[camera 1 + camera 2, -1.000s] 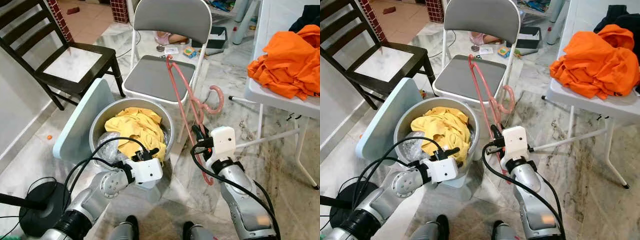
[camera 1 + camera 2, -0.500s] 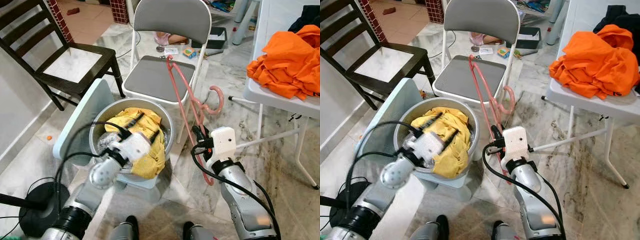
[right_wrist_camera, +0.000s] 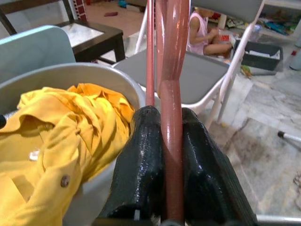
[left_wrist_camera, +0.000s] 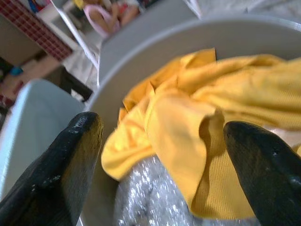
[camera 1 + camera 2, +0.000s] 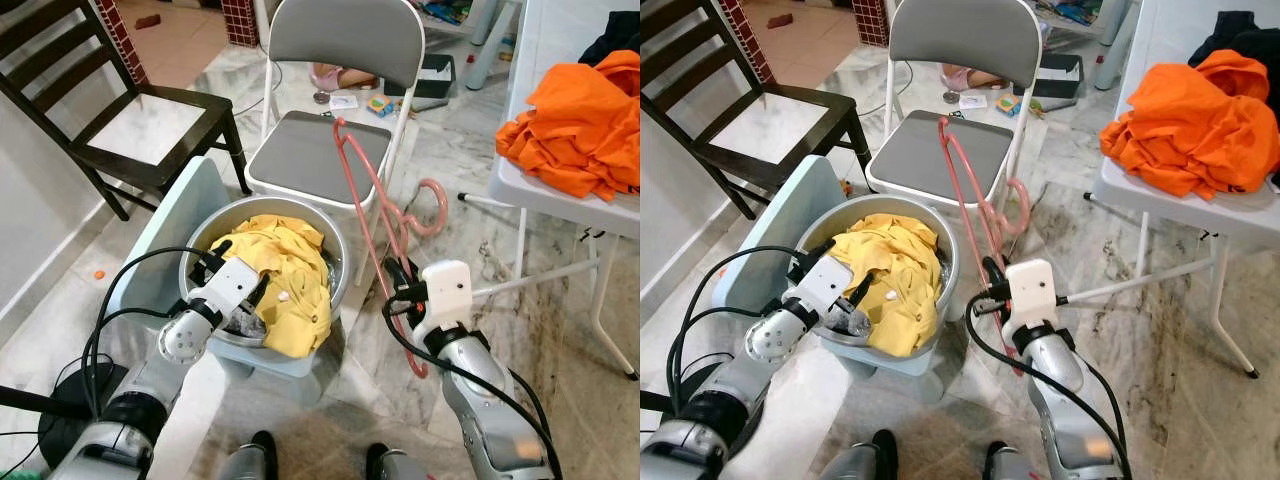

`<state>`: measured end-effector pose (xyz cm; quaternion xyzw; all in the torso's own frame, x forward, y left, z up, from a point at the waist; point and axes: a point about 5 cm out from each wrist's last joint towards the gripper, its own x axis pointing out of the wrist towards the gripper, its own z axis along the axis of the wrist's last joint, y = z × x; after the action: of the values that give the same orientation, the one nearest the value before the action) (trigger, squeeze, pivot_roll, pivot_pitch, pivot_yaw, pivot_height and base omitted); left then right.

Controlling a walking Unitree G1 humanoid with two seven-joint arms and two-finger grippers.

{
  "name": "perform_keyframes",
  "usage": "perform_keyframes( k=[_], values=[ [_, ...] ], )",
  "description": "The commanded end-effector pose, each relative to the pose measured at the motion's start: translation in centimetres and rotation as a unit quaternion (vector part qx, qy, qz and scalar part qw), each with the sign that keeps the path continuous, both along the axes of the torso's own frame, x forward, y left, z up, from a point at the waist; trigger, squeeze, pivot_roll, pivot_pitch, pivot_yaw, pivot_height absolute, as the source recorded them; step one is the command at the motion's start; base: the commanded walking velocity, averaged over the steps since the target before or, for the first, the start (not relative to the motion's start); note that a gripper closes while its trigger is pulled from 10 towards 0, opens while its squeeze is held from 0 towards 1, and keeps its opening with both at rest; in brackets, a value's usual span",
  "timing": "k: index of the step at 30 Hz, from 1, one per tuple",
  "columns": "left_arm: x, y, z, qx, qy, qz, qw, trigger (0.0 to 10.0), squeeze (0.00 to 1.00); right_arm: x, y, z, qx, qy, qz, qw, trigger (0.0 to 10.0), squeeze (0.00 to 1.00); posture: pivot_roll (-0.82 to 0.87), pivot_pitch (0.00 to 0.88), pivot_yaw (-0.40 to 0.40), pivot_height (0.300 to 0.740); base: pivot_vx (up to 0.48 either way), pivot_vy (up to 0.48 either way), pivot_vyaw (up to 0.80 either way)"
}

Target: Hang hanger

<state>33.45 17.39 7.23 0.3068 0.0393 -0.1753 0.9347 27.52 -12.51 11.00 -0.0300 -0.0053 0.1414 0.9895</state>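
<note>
Right now right gripper (image 3: 172, 155) is clamped on the pink hanger (image 5: 372, 200), holding it upright just right of the metal basin (image 5: 335, 250), w/ its far end leaning at the grey folding chair (image 5: 315, 150) seat. Left gripper (image 4: 160, 155), fingers apart, sits at basin's near-left rim over the yellow shirt (image 5: 285, 275). Orange cloth (image 5: 575, 125) on white table (image 5: 530, 185), far right.

Lighting: bright, even daylight; soft shadows under the black chair (image 5: 150, 120). Head views sharp, slight bending at edges. Left wrist view blurred; its fingers (image 4: 70, 174) out of focus. Marble floor (image 5: 480, 200) shows mild sheen.
</note>
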Motion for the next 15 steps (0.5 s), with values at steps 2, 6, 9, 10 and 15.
perform_keyframes(
  k=[2,6,9,10,15],
  values=[
    [-0.4,0.5,-1.3,0.014,0.043,0.006,0.999,10.0,0.6,-0.2,0.1,0.4,0.001,-0.008,0.003,1.0,10.0,0.0,-0.03,0.271,0.022,0.74,0.0,0.0,0.0],
    [-0.3,0.7,-2.0,0.011,0.078,0.019,0.997,7.8,0.0,-0.4,-0.1,0.5,0.0,-0.007,-0.002,1.0,10.0,0.0,-0.04,0.276,0.025,0.74,0.0,0.0,0.0],
    [-0.2,0.6,-2.2,0.009,0.092,0.025,0.995,0.0,0.0,-0.5,-0.3,0.5,-0.002,-0.006,-0.005,1.0,10.0,0.0,-0.05,0.277,0.026,0.74,0.0,0.0,0.0],
    [-0.4,0.7,-2.7,0.007,0.111,0.034,0.993,0.0,0.0,-0.7,-0.4,0.4,-0.003,-0.005,-0.007,1.0,10.0,0.0,-0.06,0.277,0.025,0.74,0.0,0.0,0.0],
    [-0.6,0.9,-3.2,-0.01,0.131,0.048,0.99,0.0,0.0,-0.8,-0.6,0.3,-0.005,-0.003,-0.011,1.0,10.0,0.0,-0.06,0.277,0.025,0.74,0.0,0.0,0.0]
  ],
)
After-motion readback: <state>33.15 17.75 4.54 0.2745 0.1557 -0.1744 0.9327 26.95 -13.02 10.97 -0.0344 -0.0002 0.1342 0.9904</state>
